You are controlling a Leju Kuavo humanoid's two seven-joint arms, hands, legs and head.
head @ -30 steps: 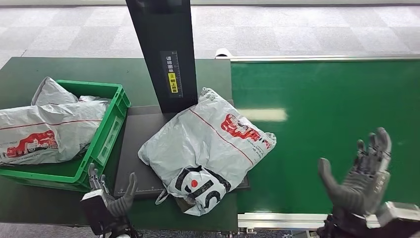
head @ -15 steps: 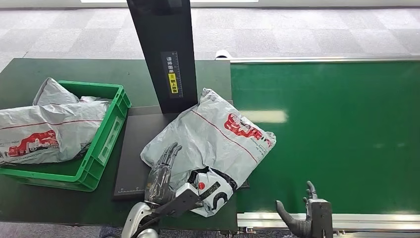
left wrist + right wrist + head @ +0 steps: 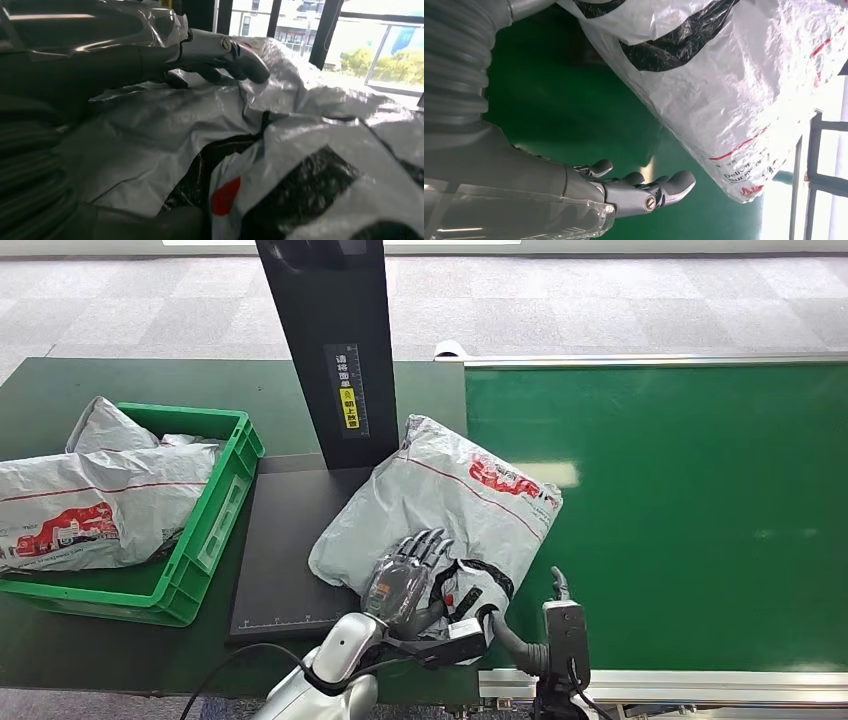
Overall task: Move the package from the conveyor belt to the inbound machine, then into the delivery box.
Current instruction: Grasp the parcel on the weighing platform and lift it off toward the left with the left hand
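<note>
1. Left hand (image 3: 405, 580) is closing on the near end of the grey plastic mailer package (image 3: 470, 505), fingers gathering its film; the left wrist view shows its fingers (image 3: 220, 50) on crinkled film.
2. Left of it, a green plastic crate (image 3: 215, 510) holds other grey mailer bags (image 3: 90, 500); this is likely the delivery box.
3. The package rests partly on the black flat scanner platform (image 3: 285, 560) of the inbound machine, its right side overhanging the green conveyor belt (image 3: 680, 490).
4. Right hand (image 3: 555, 625) sits at the belt's near edge just beside the package, fingers loosely extended, holding nothing.
5. To do the step well, gather a firm fold of film before lifting; flat pressure will probably slip.
6. Red lettering on the package is unreadable; "Deliver" shows in the right wrist view. The black post (image 3: 330, 340) carries a yellow label with small characters.
</note>
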